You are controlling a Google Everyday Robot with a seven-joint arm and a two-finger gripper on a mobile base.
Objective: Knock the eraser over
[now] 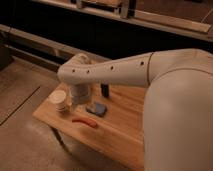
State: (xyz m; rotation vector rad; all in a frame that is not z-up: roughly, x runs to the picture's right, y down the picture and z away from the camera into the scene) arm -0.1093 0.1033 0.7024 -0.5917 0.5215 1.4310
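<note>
Wooden counter (125, 125) carries the upright eraser (105, 90) just beside the jaws, opposite the white cup (61, 100); jaws part open

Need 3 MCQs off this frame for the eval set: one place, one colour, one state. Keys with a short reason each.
1. Where does the flat blue rectangular pad lie?
A. on the floor
B. on the light wooden table, between the small black eraser block and the thin red-orange curved stick
C. on the back ledge

2. What colour is the short round cup at the table's left end?
A. white
B. green
C. black

3. How is the eraser?
A. lying flat
B. tipped onto the pad
C. upright

Key: 1 B, the pad sits between the two. 2 A, it shows white. 3 C, it stands taller than wide, right of the gripper, which hangs between cup and eraser.
</note>
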